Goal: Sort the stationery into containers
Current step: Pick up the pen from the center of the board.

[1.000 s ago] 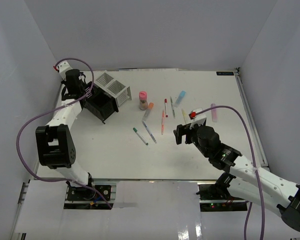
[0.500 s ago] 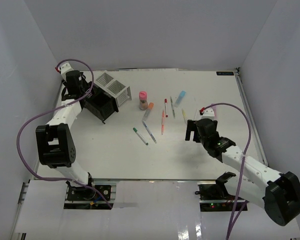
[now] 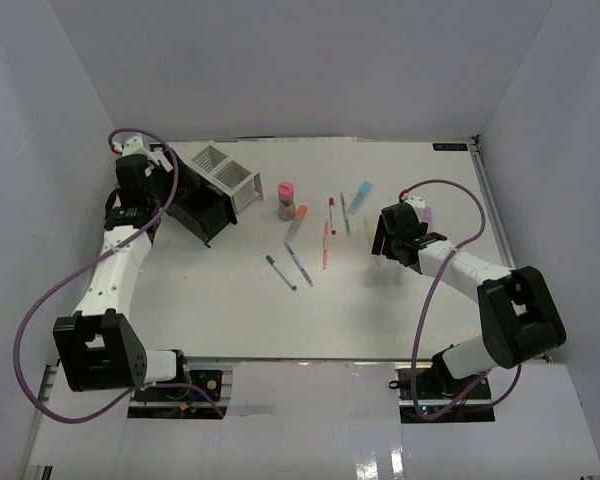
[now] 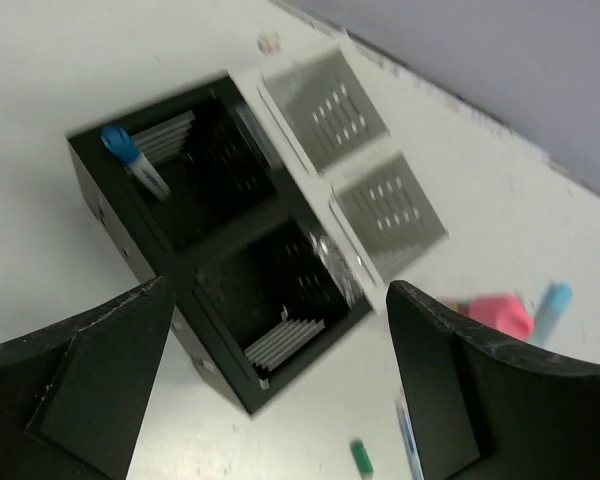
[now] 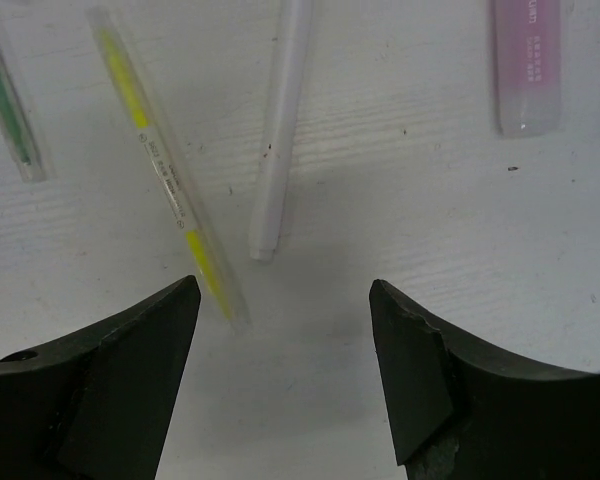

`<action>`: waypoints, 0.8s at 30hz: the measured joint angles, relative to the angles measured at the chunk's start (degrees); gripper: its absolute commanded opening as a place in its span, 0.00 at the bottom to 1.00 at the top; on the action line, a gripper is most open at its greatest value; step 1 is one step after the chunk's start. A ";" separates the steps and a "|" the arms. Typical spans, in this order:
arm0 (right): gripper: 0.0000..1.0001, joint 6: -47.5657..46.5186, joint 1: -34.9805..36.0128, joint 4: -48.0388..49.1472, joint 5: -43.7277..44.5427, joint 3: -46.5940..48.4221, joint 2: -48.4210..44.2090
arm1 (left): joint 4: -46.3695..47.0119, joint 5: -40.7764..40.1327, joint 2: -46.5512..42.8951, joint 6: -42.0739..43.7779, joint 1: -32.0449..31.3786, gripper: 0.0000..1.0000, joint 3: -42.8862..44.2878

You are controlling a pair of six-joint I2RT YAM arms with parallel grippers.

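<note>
My left gripper (image 3: pixel 158 172) (image 4: pixel 280 385) hangs open and empty over the near corner of the black container (image 3: pixel 202 210) (image 4: pixel 220 300). A blue-capped marker (image 4: pixel 132 160) leans in that container's far compartment. A white container stands behind it. My right gripper (image 3: pixel 380 242) (image 5: pixel 285 292) is open low over the table, holding nothing. Just ahead of its tips lie a yellow pen (image 5: pixel 165 175) (image 3: pixel 368 232) and a white-grey pen (image 5: pixel 280 150). A lilac block (image 5: pixel 528 60) (image 3: pixel 427 215) lies further right.
Mid-table lie a pink-capped cylinder (image 3: pixel 286 200), an orange marker (image 3: pixel 298 218), a red pen (image 3: pixel 332 214), an orange pen (image 3: pixel 326 243), a green pen (image 3: pixel 280 272), a blue pen (image 3: pixel 298 263) and a light-blue block (image 3: pixel 360 193). White walls enclose the table.
My left gripper has opened and drawn back from the black container. My right gripper has swung towards the far right, down over the yellow pen, its jaws a little narrower.
</note>
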 measured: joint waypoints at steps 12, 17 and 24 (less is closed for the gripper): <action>0.55 1.42 -1.95 0.00 0.96 6.86 12.17 | -2.36 16.74 -8.22 0.20 -0.83 0.98 -11.78; 0.33 1.81 -2.78 0.17 0.90 7.45 14.40 | -1.66 18.53 -9.27 0.26 -1.27 0.98 -11.78; 0.08 1.46 -3.32 0.63 1.20 6.23 13.33 | -1.05 19.91 -9.57 -0.07 -4.22 0.98 -11.78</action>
